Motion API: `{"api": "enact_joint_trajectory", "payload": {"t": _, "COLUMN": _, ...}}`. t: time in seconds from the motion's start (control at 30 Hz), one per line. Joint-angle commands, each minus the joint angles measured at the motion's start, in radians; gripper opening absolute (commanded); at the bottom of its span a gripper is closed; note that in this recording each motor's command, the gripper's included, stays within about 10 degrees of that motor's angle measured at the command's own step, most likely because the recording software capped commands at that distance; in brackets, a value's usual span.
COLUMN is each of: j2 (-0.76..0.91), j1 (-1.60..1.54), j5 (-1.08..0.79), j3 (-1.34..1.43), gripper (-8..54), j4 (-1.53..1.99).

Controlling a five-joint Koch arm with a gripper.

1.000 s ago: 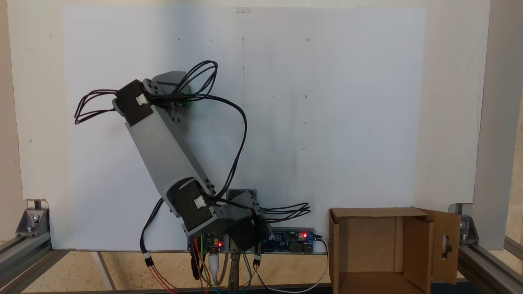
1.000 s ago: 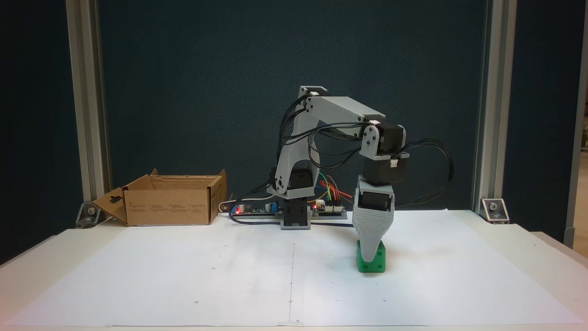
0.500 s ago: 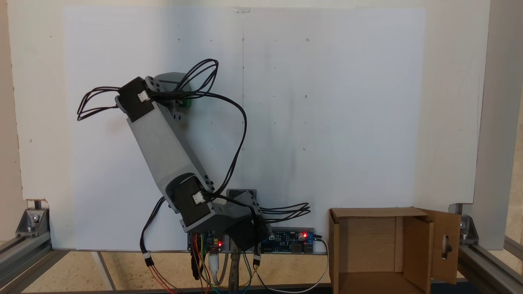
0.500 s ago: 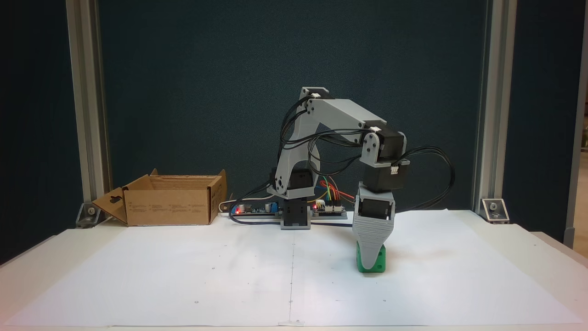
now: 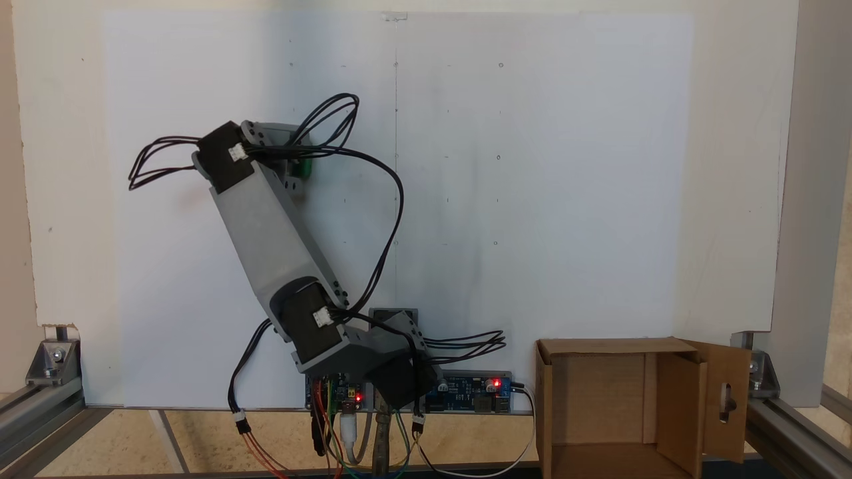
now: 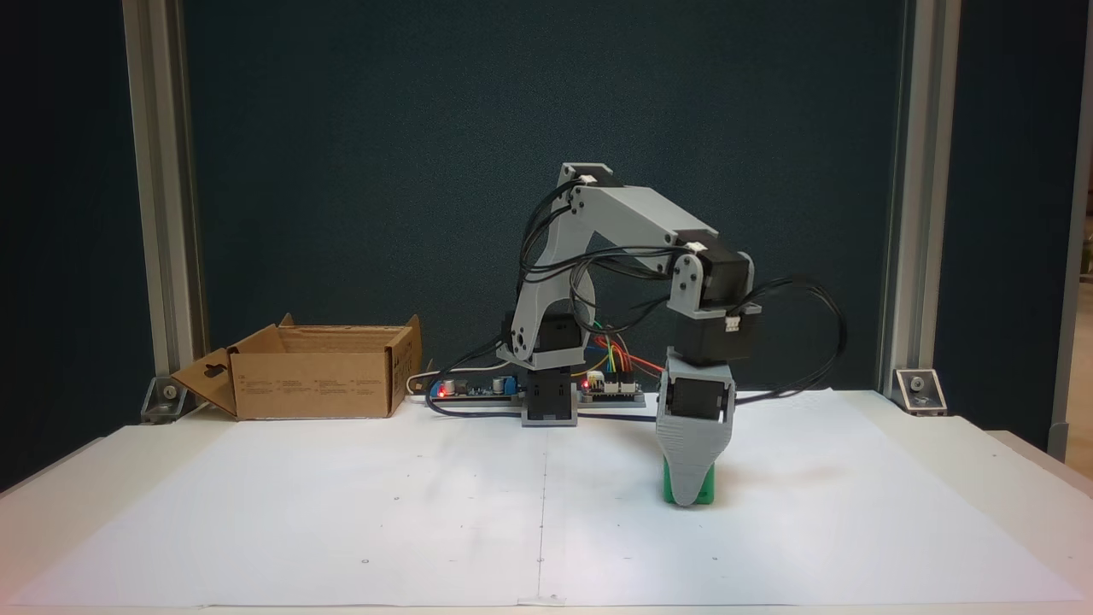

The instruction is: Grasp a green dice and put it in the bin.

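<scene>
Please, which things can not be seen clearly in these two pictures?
- Gripper: open or shut cannot be told; one jaw hides the other.
- Green dice: mostly behind that jaw; from above, the arm leaves a green sliver.
- Bin: the lower edge cuts it off.

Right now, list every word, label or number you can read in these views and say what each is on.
No text reads clearly.
Box: rows of small dark print on its front wall, too small to read.
Circuit boards: any markings are too small to read.
Dice: pips only, no writing.
</scene>
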Motion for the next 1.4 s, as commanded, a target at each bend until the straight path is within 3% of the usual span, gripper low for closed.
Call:
{"api": "enact_joint_trajectory", "payload": {"t": 0.0, "j2": 0.011, "j1": 0.005, "j5": 0.083, "j3": -0.017, "gripper": 15.9, "j4": -0.006}}
{"api": "enact_joint_trajectory", "payload": {"t": 0.03, "j2": 0.009, "j1": 0.006, "j5": 0.084, "j3": -0.017, "gripper": 12.3, "j4": -0.006}}
{"api": "enact_joint_trajectory", "payload": {"t": 0.3, "j2": 0.017, "j1": 0.02, "j5": 0.087, "j3": -0.017, "gripper": 11.9, "j4": 0.038}}
{"api": "enact_joint_trajectory", "payload": {"t": 0.57, "j2": 0.302, "j1": 0.04, "j5": 0.084, "j3": -0.028, "gripper": 11.9, "j4": 0.149}}
{"api": "enact_joint_trajectory", "payload": {"t": 0.83, "j2": 0.419, "j1": 0.054, "j5": 0.083, "j3": -0.397, "gripper": 11.9, "j4": 0.385}}
{"api": "enact_joint_trajectory", "payload": {"t": 1.0, "j2": 0.417, "j1": 0.095, "j5": 0.066, "j3": -0.442, "gripper": 11.9, "j4": 0.399}}
{"api": "enact_joint_trajectory", "payload": {"t": 1.37, "j2": 0.471, "j1": 0.647, "j5": -0.267, "j3": -0.439, "gripper": 11.9, "j4": 0.408}}
